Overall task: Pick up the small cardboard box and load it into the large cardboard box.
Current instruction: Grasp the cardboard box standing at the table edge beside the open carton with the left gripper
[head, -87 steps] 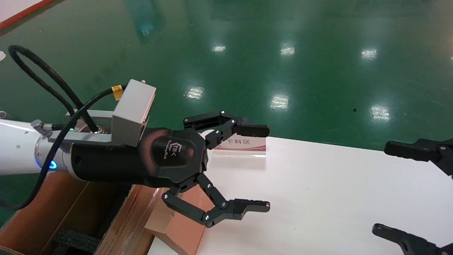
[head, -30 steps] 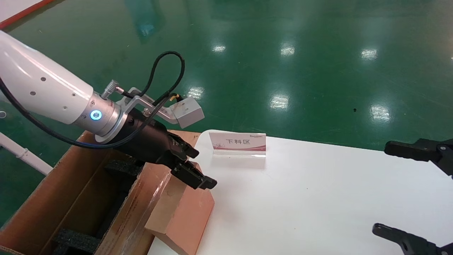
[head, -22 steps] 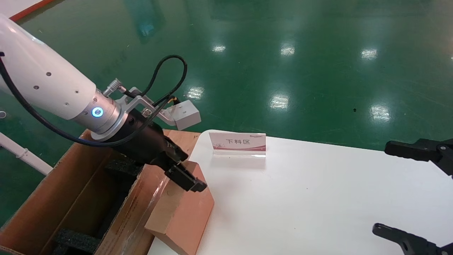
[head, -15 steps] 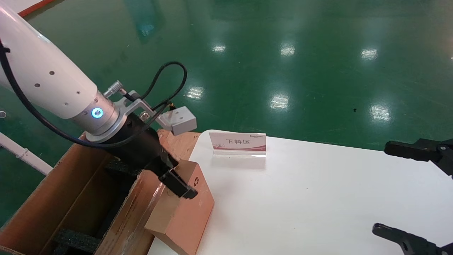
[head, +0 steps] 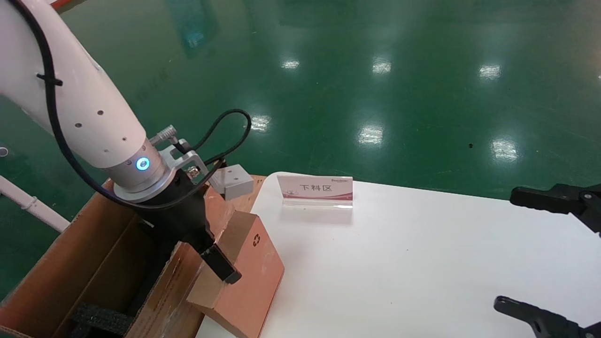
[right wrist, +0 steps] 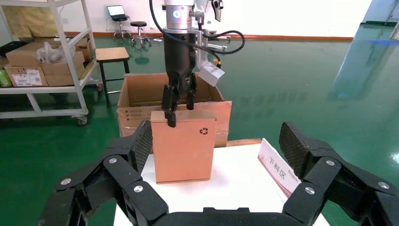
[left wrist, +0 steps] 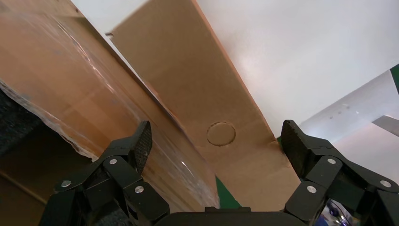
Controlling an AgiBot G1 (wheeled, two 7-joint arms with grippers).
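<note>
The small cardboard box stands on edge at the table's left rim, its recycling symbol facing the table, and leans on the taped flap of the large cardboard box. My left gripper points down over the small box's top edge, open. In the left wrist view its fingers straddle the tan narrow side and the flap. One finger hangs in front of the box's face. My right gripper hovers open at the table's right side.
A small white sign with red print stands at the far edge of the white table. Black foam lies inside the large carton. Green floor surrounds the table; a shelf rack and a stool stand beyond.
The left arm swung back from over the table, turned its gripper downward and lowered it over the small box's top edge. The right arm stayed still.
</note>
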